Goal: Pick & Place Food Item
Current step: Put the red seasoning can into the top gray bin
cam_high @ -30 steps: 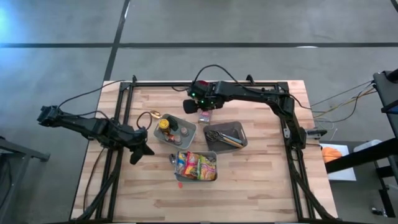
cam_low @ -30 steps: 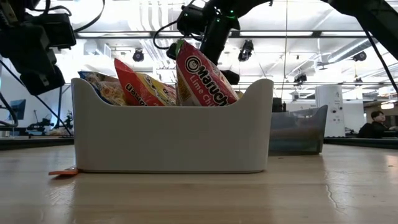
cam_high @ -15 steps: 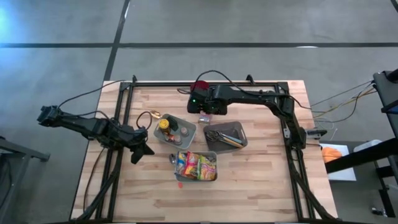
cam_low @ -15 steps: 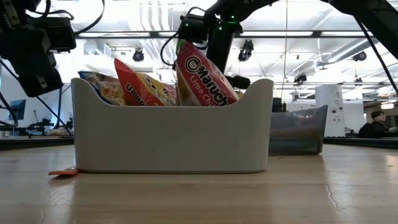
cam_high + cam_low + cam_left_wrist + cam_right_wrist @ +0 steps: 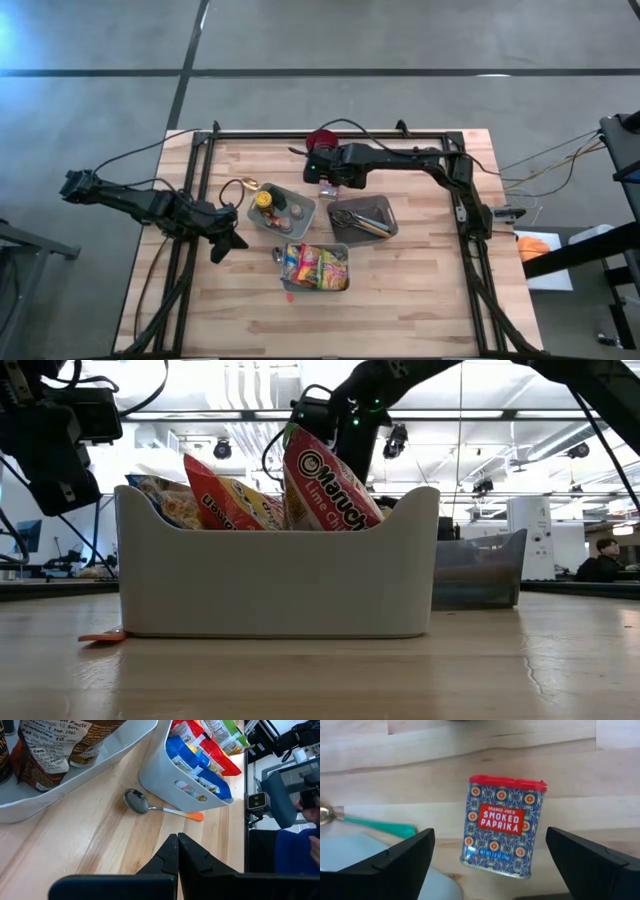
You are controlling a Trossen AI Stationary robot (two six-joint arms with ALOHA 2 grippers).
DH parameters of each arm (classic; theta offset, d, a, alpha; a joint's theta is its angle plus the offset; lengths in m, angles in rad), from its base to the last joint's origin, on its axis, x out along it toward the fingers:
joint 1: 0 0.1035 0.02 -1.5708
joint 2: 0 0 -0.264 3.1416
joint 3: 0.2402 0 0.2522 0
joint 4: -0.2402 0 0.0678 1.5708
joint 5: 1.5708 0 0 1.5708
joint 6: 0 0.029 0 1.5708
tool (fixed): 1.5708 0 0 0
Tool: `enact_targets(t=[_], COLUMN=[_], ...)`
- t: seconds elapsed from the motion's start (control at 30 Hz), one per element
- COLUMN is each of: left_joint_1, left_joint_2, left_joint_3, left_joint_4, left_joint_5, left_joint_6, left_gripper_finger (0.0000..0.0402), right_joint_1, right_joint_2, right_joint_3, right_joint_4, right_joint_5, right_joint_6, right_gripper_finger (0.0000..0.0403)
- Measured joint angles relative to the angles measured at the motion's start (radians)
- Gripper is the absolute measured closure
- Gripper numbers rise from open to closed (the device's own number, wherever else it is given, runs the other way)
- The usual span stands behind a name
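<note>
Right wrist view shows paprika tin (image 5: 503, 825) — between open right tool (image 5: 490, 865) fingers.

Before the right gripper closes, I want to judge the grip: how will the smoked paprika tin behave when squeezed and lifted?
The smoked paprika tin looks like a rigid flat-sided box, so it probably stays stiff between the open right gripper fingers. Its glossy printed faces may be slippery. It lies flat on the wooden table, so it is unlikely to roll, and it is probably light.

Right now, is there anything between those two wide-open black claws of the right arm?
Yes. In the right wrist view, a smoked paprika tin lies on the wooden table between the right gripper's open fingers, touching neither.
</note>
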Motion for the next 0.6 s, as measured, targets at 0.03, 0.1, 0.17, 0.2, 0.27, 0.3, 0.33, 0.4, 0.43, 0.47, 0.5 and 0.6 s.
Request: enact_targets(t=[0.03, 0.1, 0.17, 0.2, 0.27, 0.3, 0.33, 0.4, 0.43, 0.47, 0.5, 0.6], left_joint_1=[0.0, 0.0, 0.0, 0.0, 0.0, 0.0, 0.0, 0.0, 0.0, 0.0, 0.0, 0.0], left_joint_2=[0.0, 0.0, 0.0, 0.0, 0.0, 0.0, 0.0, 0.0, 0.0, 0.001, 0.001, 0.001], left_joint_3=[0.0, 0.0, 0.0, 0.0, 0.0, 0.0, 0.0, 0.0, 0.0, 0.0, 0.0, 0.0], left_joint_4=[0.0, 0.0, 0.0, 0.0, 0.0, 0.0, 0.0, 0.0, -0.002, -0.002, -0.002, -0.002], left_joint_5=[0.0, 0.0, 0.0, 0.0, 0.0, 0.0, 0.0, 0.0, 0.0, 0.0, 0.0, 0.0], left_joint_6=[0.0, 0.0, 0.0, 0.0, 0.0, 0.0, 0.0, 0.0, 0.0, 0.0, 0.0, 0.0], left_gripper_finger=[0.0401, 0.0401, 0.0401, 0.0401, 0.0401, 0.0401, 0.0401, 0.0401, 0.0401, 0.0401, 0.0401, 0.0401], right_joint_1=[0.0, 0.0, 0.0, 0.0, 0.001, 0.001, 0.0, 0.0, 0.0, 0.0, 0.0, 0.0], right_joint_2=[0.004, 0.018, 0.044, 0.054, 0.074, 0.081, 0.085, 0.097, 0.1, 0.105, 0.113, 0.132], right_joint_3=[-0.001, -0.002, 0.0, 0.002, 0.007, 0.014, 0.016, 0.022, 0.023, 0.023, 0.025, 0.029], right_joint_4=[0.002, 0.005, 0.005, 0.005, 0.007, 0.009, 0.013, 0.008, 0.012, 0.01, 0.009, 0.004], right_joint_5=[0.005, 0.008, 0.006, -0.001, -0.019, -0.024, -0.027, -0.026, -0.025, -0.025, -0.025, -0.028], right_joint_6=[-0.001, -0.002, 0.0, 0.001, 0.001, 0.002, 0.001, 0.001, 0.001, 0.0, 0.001, 0.002], right_gripper_finger=[0.0028, 0.0029, 0.0029, 0.0029, 0.0029, 0.0029, 0.0029, 0.0029, 0.0029, 0.0029, 0.0029, 0.0029])
